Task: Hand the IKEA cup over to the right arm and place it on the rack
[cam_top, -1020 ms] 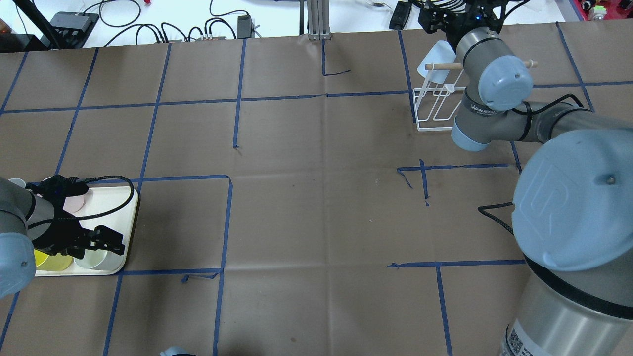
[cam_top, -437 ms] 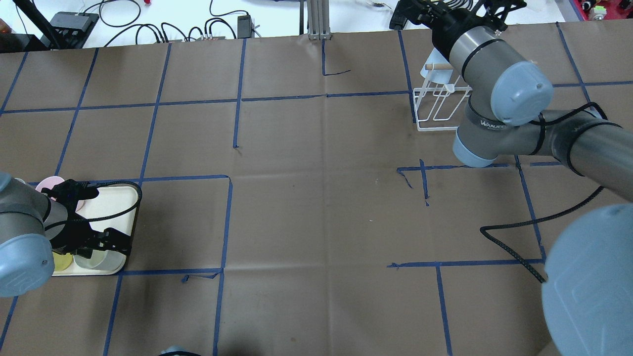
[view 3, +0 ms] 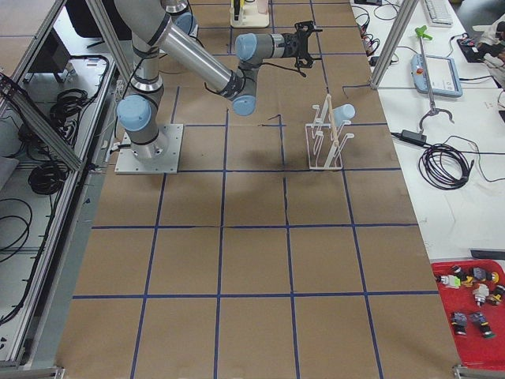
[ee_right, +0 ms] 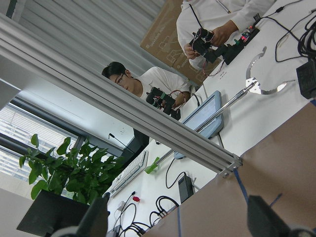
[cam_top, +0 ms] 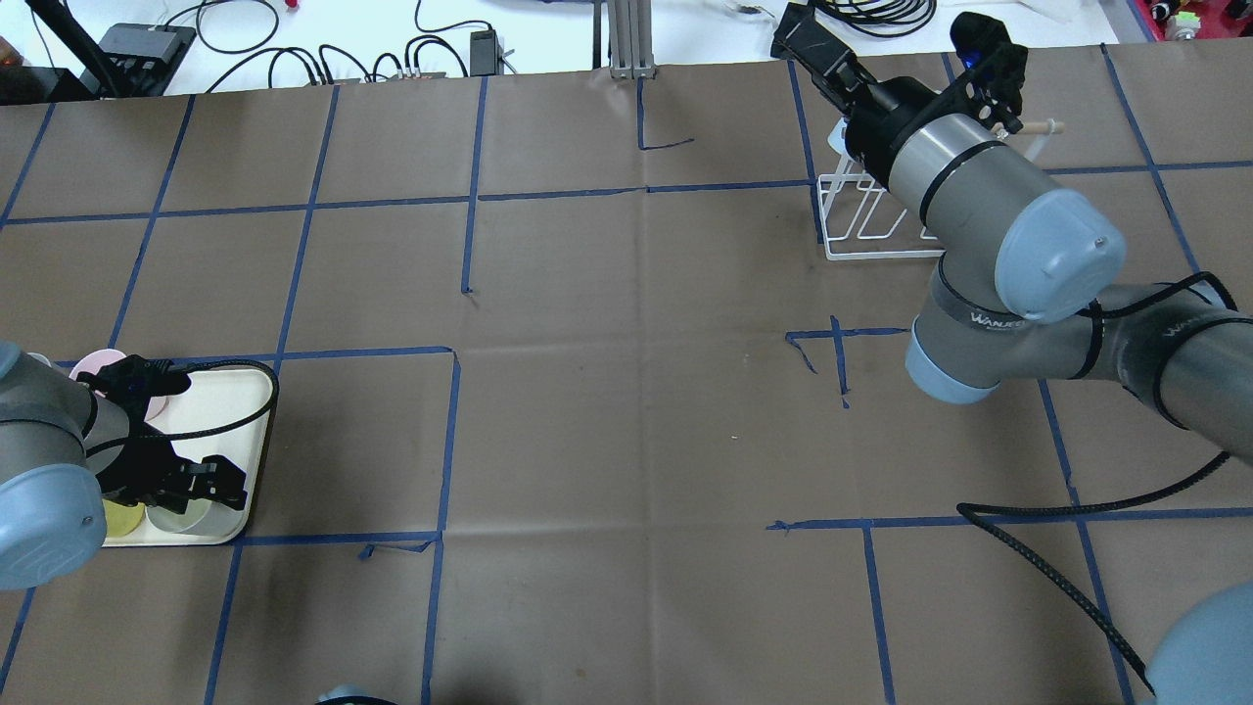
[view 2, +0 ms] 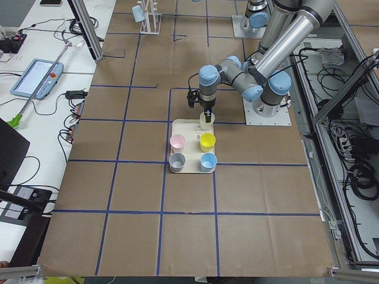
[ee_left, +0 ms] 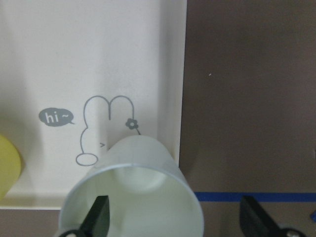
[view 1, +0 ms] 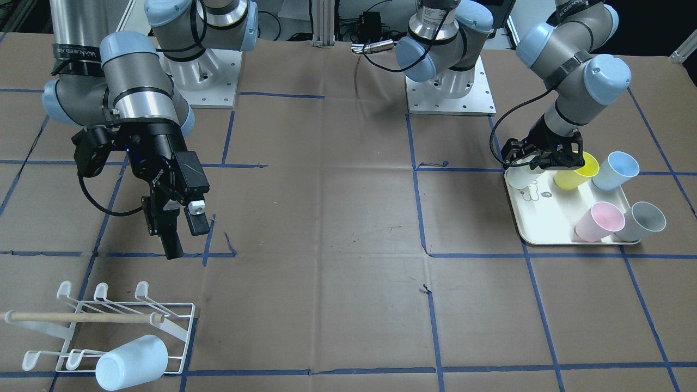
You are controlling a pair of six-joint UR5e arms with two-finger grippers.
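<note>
A pale whitish IKEA cup [ee_left: 143,158] stands upright at the corner of the cream bear tray [ee_left: 98,59]. My left gripper [ee_left: 175,222] is open and low over the cup's rim, one finger inside the mouth and the other outside its wall. From the front the same gripper [view 1: 539,162] hangs just above that cup [view 1: 524,178]. My right gripper [view 1: 188,242] is open and empty, in the air back from the white wire rack [view 1: 142,287]. The rack's wooden dowel [view 1: 81,317] lies across it, and a light blue cup [view 1: 133,354] rests on its prongs.
Yellow [view 1: 574,171], blue [view 1: 615,170], pink [view 1: 599,220] and grey [view 1: 642,220] cups stand on the tray [view 1: 544,218]. Brown paper with blue tape lines covers the table. People sit at a bench beyond the table's far edge [ee_right: 148,81].
The right arm has drawn back from the rack and its wrist has turned, now hiding the cup on the rack from overhead. The left gripper has shifted slightly over the tray's pale cup.
</note>
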